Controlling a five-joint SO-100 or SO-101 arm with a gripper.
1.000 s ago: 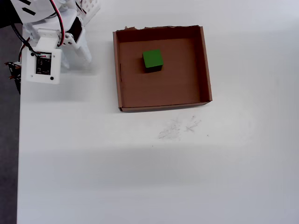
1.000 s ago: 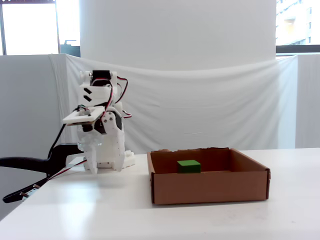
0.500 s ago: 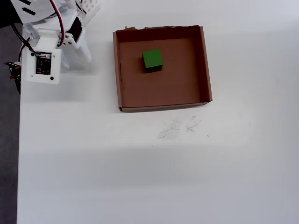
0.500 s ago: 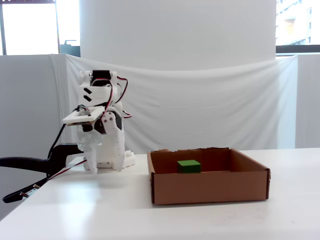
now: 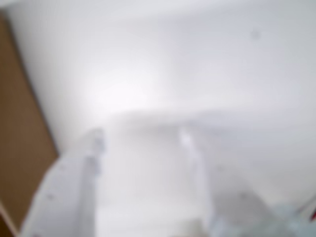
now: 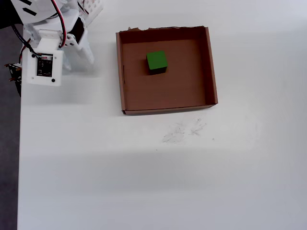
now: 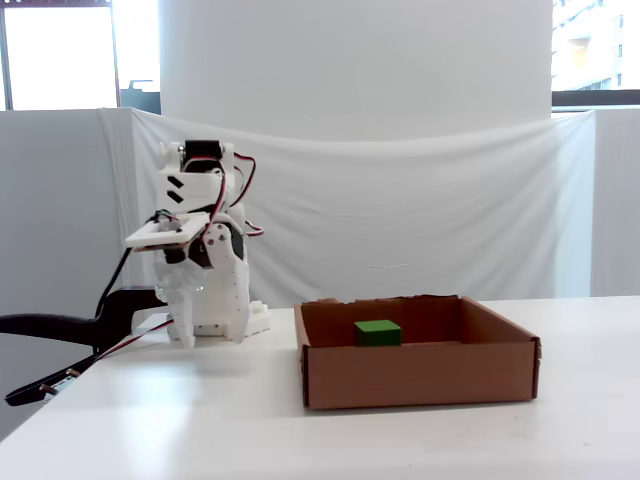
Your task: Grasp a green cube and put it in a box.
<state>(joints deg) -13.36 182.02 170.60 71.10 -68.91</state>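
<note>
Wrist view, blurred, gives me my white two-finger gripper (image 5: 140,140) with fingers spread apart, nothing between them, over the white table (image 5: 197,64). Farther off, the small bright-green cube (image 6: 156,61) sits inside the shallow brown cardboard box (image 6: 211,67), well apart from the arm.

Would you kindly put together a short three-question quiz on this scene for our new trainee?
1. True or false: the small bright-green cube lies inside the shallow brown cardboard box.
2. In the overhead view, which wall of the box is ragged: A top, B bottom, C right?
3. Fill in: in the overhead view the white robot arm is folded at the box's ____ side.

Key: 1 true; 2 A; 3 left.
</note>
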